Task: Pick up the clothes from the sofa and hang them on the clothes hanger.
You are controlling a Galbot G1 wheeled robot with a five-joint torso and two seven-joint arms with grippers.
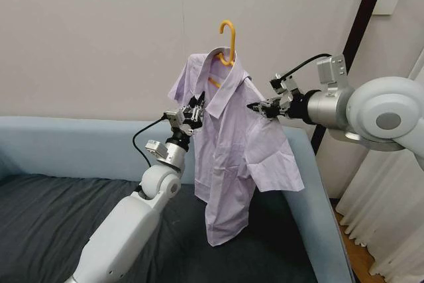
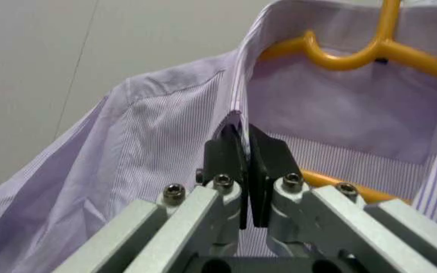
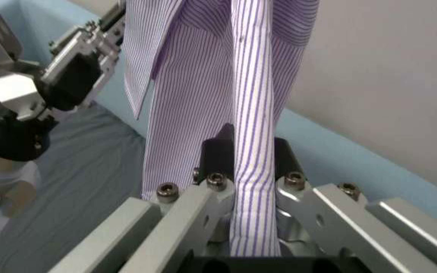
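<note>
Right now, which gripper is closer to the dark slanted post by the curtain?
Right. The right gripper, shut on the shirt, is on the side toward the post; the left gripper pinches the shirt's front edge on the far side, farther from it.

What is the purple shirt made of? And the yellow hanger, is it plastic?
The shirt looks like thin woven cloth, maybe cotton: it has fine purple stripes, soft folds and creases. The hanger looks like smooth plastic, though it could be coated metal: it is a glossy orange-yellow rounded bar with a shine.
</note>
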